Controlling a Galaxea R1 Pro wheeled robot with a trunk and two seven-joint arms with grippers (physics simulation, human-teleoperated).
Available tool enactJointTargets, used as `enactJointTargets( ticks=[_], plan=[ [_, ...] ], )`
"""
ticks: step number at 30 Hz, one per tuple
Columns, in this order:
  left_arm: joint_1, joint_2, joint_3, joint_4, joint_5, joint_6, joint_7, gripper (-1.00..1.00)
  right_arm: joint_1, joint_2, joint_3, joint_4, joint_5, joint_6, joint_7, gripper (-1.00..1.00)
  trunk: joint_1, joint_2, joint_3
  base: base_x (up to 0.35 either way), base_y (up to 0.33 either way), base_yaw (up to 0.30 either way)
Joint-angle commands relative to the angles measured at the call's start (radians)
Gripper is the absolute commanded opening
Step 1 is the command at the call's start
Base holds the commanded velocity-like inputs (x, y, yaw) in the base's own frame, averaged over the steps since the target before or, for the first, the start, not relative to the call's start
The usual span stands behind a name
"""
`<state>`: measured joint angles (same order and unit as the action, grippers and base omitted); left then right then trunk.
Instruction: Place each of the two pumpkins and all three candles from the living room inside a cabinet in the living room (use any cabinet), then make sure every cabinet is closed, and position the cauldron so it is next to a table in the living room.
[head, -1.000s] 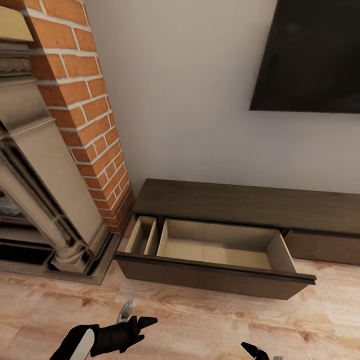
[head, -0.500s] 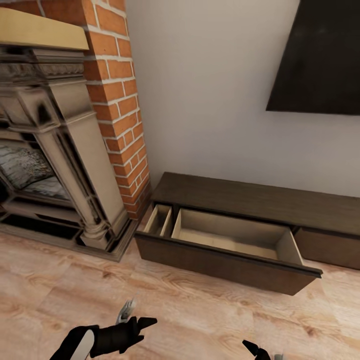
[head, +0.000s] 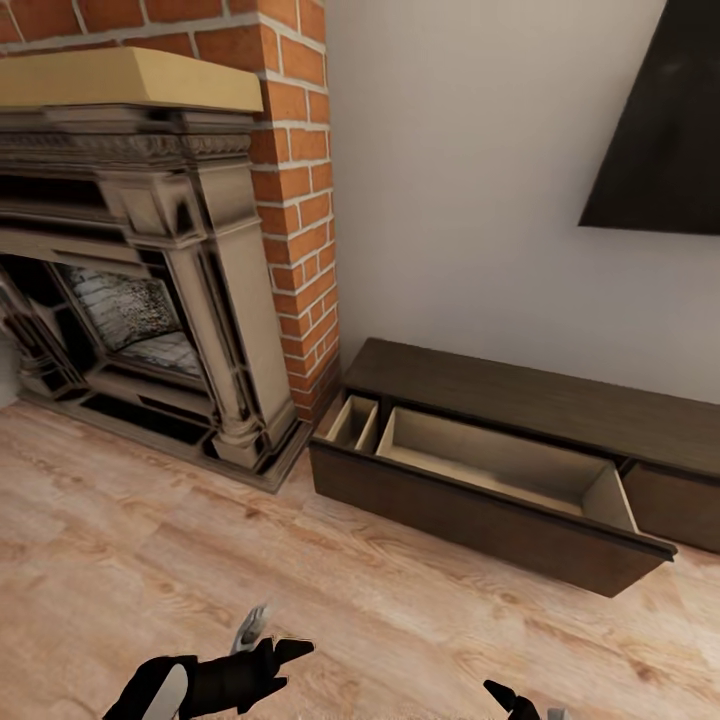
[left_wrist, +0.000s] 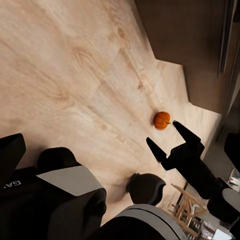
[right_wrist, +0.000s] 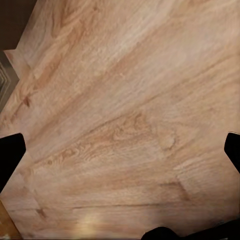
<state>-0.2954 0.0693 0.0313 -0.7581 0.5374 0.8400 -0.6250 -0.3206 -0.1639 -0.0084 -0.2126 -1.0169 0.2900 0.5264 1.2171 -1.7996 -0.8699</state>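
Cabinet drawer is pulled out; pumpkin is seen on floor; left gripper and right gripper are held spread, nothing gripped.

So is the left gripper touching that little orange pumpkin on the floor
Apart. The left wrist view shows bare floor between the open left gripper and the pumpkin.

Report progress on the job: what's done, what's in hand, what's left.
Done: the cabinet has its drawer pulled open, and what shows of its inside is bare. In hand: nothing; the left gripper and right gripper are both open and empty. Left: a pumpkin lies on the floor, uncollected. Nothing is visibly stored, and the drawer needs closing afterwards.
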Motion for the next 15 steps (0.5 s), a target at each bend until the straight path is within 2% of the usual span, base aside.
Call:
enactJointTargets(
  ticks=[1, 8, 15],
  plan=[
    [-0.001, 0.000, 0.002, 0.000, 0.000, 0.005, -0.003, 1.00, 0.000, 0.000, -0.001, 0.000, -0.007, 0.008, 0.001, 1.00, 0.000, 0.000, 0.000, -0.175, 0.000, 0.253],
    [-0.001, 0.000, 0.002, 0.000, 0.000, 0.005, -0.002, 1.00, 0.000, 0.000, -0.001, -0.001, -0.006, 0.007, 0.001, 1.00, 0.000, 0.000, 0.006, -0.212, 0.001, 0.253],
    [-0.001, 0.000, 0.002, 0.000, 0.000, 0.005, -0.003, 1.00, 0.000, 0.001, 0.001, -0.001, -0.006, 0.004, 0.001, 1.00, 0.000, 0.000, 0.012, -0.292, 0.078, 0.253]
  ],
)
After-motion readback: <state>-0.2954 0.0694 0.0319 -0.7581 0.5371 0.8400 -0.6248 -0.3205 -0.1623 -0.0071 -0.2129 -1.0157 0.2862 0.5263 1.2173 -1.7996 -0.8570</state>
